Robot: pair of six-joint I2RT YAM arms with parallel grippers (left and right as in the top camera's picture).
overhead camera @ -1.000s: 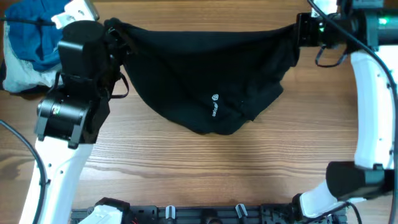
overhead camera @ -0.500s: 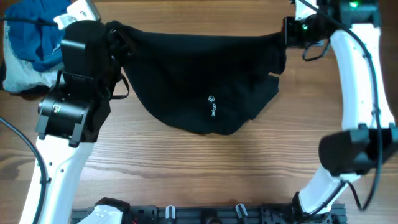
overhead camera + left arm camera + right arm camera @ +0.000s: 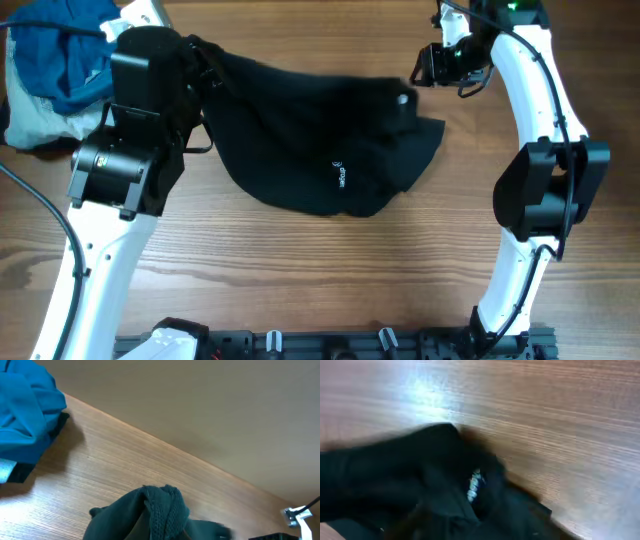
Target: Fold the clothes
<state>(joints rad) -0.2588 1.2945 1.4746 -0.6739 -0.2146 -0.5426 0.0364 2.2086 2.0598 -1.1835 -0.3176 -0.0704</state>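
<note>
Our left jaws pinch one end of the black top [image 3: 300, 140] on the table [image 3: 300, 270]. Right jaws: we cannot tell.

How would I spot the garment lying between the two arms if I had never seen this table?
Look at the wooden table from above; the black garment is spread across its middle. Unlike the blue clothes heaped in the far left corner, it is dark, with a tiny white logo.

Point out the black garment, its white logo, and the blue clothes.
black garment [image 3: 290, 120], overhead view, mid fabric
white logo [image 3: 341, 177], overhead view, the print
blue clothes [image 3: 25, 415], left wrist view, upper fold
</note>
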